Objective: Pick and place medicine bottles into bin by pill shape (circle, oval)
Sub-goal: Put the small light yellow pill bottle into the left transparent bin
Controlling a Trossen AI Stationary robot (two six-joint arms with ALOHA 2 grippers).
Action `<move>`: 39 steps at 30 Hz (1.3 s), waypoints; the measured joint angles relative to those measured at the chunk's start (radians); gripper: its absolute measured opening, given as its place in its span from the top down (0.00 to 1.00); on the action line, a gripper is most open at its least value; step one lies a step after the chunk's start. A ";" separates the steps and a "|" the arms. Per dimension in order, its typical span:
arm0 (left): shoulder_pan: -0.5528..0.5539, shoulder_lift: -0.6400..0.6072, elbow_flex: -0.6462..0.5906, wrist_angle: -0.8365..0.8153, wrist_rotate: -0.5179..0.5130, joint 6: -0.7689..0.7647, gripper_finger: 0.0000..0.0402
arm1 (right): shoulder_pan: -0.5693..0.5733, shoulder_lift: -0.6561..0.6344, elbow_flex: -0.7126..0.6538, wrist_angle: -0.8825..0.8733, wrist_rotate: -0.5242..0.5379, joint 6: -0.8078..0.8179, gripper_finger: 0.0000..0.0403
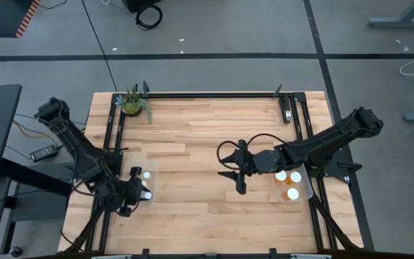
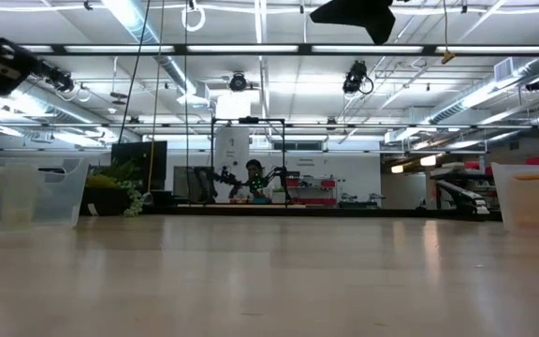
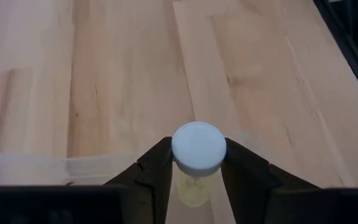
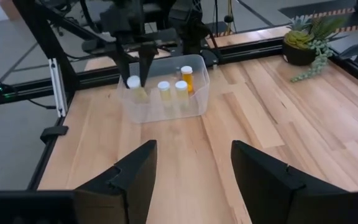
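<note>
- The table (image 1: 207, 144) fills the middle of the high view with a clear bin on each side: the left bin (image 1: 141, 185) at lower left, the right bin (image 1: 293, 185) at lower right with three bottles (image 1: 292, 193) inside.
- The right gripper (image 1: 237, 178) hangs over bare wood just left of the right bin, fingers about half open, nothing in them.
- The left gripper (image 3: 196, 168) is at the left bin, clamped on a medicine bottle (image 3: 197, 147) by its white cap. Looks like a sensible place to grab.
- My guess is these bottles are light, stiff plastic and smooth-sided, so kinda slippery and easy to tip over.
- The right wrist view shows about four bottles (image 4: 187, 76) in the left bin, counting the held one.
- Hard to make out: pill shape is invisible from here, and bin walls are nearly see-through. Low view shows basically no bottles.
</note>
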 joint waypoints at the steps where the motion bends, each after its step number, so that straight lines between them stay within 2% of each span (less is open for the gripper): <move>1: -0.001 -0.007 -0.021 0.019 0.000 -0.008 0.67 | 0.002 0.000 0.000 0.001 0.005 0.002 0.47; 8: -0.041 -0.030 -0.148 0.161 -0.004 -0.072 0.66 | 0.006 0.000 0.000 -0.007 0.009 0.024 0.47; 13: -0.085 -0.030 -0.187 0.186 -0.056 -0.122 0.67 | 0.006 0.000 0.000 -0.008 0.009 0.024 0.47; 24: -0.154 -0.029 -0.196 0.193 -0.196 -0.186 0.65 | 0.006 0.000 0.000 -0.008 0.009 0.032 0.47; 39: -0.221 -0.028 -0.196 0.173 -0.211 -0.217 0.65 | 0.006 0.000 0.000 -0.007 0.009 0.037 0.47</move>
